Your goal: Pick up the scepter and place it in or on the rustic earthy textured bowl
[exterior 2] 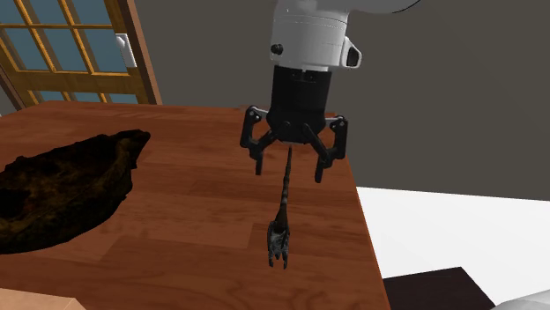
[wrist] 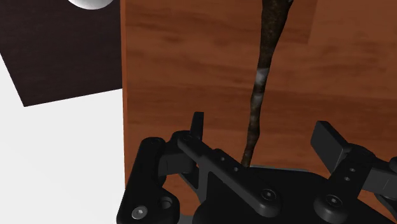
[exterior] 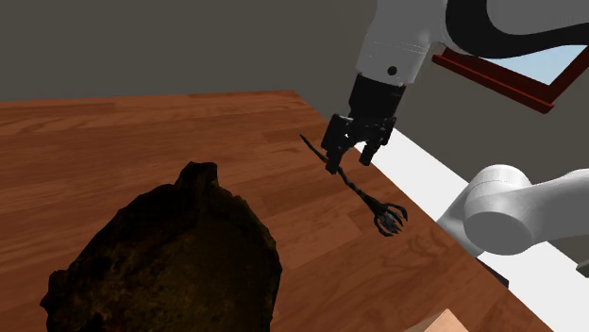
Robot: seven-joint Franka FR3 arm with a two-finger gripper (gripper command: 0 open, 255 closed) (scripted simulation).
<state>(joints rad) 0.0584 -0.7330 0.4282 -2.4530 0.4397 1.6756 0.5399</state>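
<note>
While the gripper [exterior 2: 289,169] hangs above the table [exterior 2: 194,229] near its edge, I find its fingers spread wide and clasping nothing. The scepter [exterior 2: 282,211] lies flat on the wood directly below. Its thin shaft runs between the two fingers, touching neither, and its long axis crosses their closing line squarely. The clawed head points away from the palm, towards the table's near edge in the second exterior view. I cannot tell whether the tips are down at shaft level.

The scepter is dark, slender and mottled, tapering to a point. The bowl [exterior 2: 62,194] is dark brown, rough and ragged-rimmed. It sits well apart, towards that view's left.

My judgement: lower if needed, then close on the shaft.
</note>
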